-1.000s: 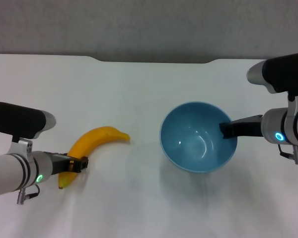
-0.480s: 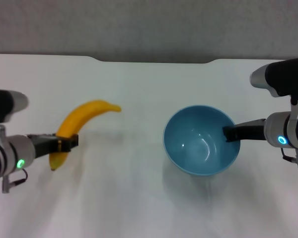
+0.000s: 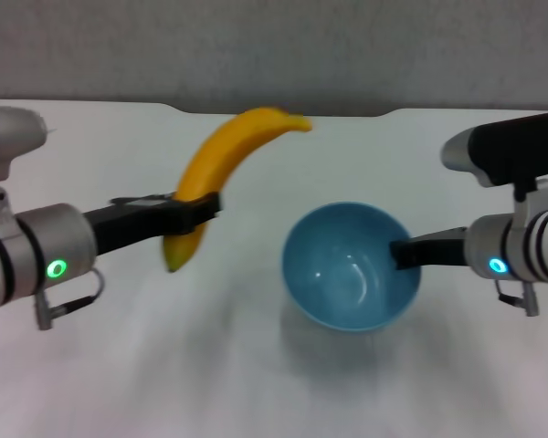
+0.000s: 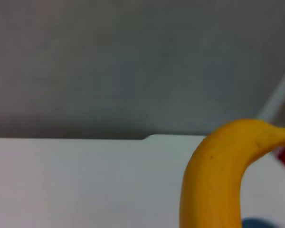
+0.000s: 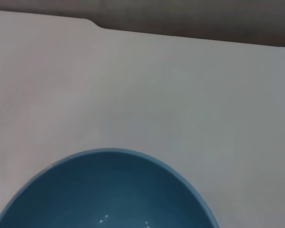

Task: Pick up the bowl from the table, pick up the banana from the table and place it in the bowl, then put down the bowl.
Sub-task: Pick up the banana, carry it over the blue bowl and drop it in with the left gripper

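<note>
The light blue bowl (image 3: 347, 266) hangs above the white table (image 3: 256, 383) right of centre, and my right gripper (image 3: 404, 253) is shut on its right rim. The bowl's far rim shows at the bottom of the right wrist view (image 5: 109, 190). My left gripper (image 3: 196, 212) is shut on the yellow banana (image 3: 221, 160) near its lower end and holds it in the air left of the bowl, stem tip up and toward the far edge. The banana also shows in the left wrist view (image 4: 218, 175).
The table's far edge has a shallow notch (image 3: 283, 113) with a grey wall behind it. Bare white tabletop lies under and around both arms.
My left gripper has lifted the banana off the table and carried it up and right toward the bowl. My right gripper has shifted the bowl slightly left.
</note>
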You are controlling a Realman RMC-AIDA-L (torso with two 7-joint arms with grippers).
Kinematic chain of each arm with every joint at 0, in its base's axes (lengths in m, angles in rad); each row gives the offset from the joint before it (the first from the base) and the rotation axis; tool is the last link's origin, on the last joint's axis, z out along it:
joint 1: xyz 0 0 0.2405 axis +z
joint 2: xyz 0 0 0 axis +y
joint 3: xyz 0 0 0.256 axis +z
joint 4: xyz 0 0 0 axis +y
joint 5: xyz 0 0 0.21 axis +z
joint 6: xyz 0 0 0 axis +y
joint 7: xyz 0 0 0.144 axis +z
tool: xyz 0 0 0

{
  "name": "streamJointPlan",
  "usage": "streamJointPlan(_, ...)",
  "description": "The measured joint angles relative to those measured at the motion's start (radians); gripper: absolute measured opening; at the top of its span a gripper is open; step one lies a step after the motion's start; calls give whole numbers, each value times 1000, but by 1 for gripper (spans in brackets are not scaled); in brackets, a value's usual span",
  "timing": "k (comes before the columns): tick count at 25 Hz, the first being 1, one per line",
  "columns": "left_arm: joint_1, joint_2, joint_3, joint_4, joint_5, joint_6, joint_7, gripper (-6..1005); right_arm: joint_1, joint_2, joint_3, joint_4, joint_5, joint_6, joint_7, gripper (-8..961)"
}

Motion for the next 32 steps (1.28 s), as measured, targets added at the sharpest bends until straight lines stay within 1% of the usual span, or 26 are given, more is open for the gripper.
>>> streamJointPlan(1, 0, 0, 0, 0, 0, 0, 0, 515, 3, 0, -12, -2, 15, -9, 0, 32)
streamJointPlan(4, -28, -1, 15, 36, -125, -14, 84, 518, 15, 1, -40, -9, 40, -30, 0, 33)
streamJointPlan(7, -56, -2, 31, 94, -226, -24, 157, 520, 37, 1, -66, -15, 62, -43, 0, 33)
streamJointPlan(11, -102, -1, 43, 182, -302, -39, 202, 523, 46, 1, -88, -13, 77, -57, 0, 32)
streamJointPlan(13, -108, -2, 46, 196, -315, -39, 211, 525, 47, 1, -90, -12, 78, -59, 0, 32)
streamJointPlan(18, -130, -2, 67, 254, -401, -42, 267, 529, 49, 2, -91, -2, 79, -60, -1, 32)
streamJointPlan(29, -162, -2, 66, 377, -463, -40, 299, 538, 44, 2, -104, 47, 79, -83, -8, 33)
streamJointPlan(32, -164, -3, 65, 390, -464, -35, 308, 540, 43, 2, -105, 56, 79, -86, -11, 33)
